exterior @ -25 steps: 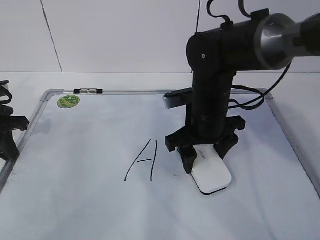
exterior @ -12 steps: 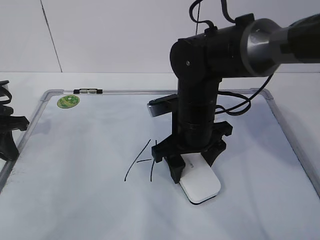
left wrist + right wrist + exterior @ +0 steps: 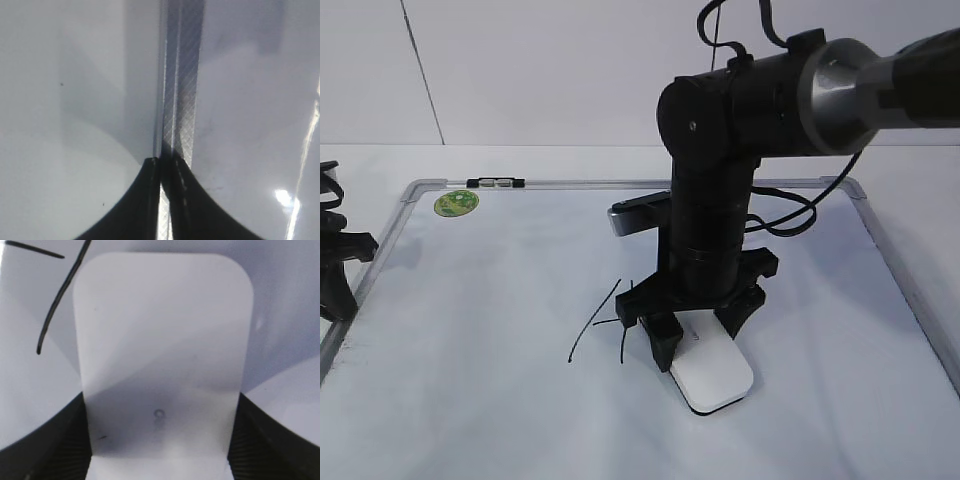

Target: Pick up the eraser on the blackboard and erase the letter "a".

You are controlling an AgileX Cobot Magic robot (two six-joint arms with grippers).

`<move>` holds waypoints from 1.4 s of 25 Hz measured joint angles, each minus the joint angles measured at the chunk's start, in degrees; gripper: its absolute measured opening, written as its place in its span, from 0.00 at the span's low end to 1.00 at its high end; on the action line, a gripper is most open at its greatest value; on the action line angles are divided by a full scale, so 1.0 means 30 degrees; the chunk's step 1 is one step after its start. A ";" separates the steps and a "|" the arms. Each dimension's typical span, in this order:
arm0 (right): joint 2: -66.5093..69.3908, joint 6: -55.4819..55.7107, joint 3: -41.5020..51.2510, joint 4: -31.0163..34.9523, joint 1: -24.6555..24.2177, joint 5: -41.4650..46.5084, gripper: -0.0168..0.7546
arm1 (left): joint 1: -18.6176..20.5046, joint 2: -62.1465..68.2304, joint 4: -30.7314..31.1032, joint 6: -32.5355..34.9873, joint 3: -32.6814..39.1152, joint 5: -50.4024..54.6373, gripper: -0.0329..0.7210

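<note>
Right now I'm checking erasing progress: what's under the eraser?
The eraser, clamped by the right gripper, lies flat on the blackboard; any ink beneath is covered. Beside it, capital "A" strokes show.

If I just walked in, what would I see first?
The big black right arm in the middle, its gripper clamped on a white eraser pressed onto the board. Just left of it are black pen strokes of a capital A, with the eraser right beside them. A green sticker sits in the board's far left corner.
</note>
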 joint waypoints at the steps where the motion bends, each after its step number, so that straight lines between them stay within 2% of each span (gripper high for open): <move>1: 0.0000 0.0000 0.0000 0.0040 0.0000 -0.0014 0.72 | 0.0000 0.0000 0.0000 0.0000 0.0000 0.0000 0.06; 19: 0.0145 0.1056 -0.0069 -0.1187 0.0199 0.0062 0.72 | 0.0000 0.0000 0.0000 0.0000 0.0000 0.0000 0.06; 35: 0.0248 0.1056 -0.0394 -0.0865 -0.0968 0.0408 0.72 | 0.0000 0.0000 -0.0035 0.0000 0.0000 0.0000 0.06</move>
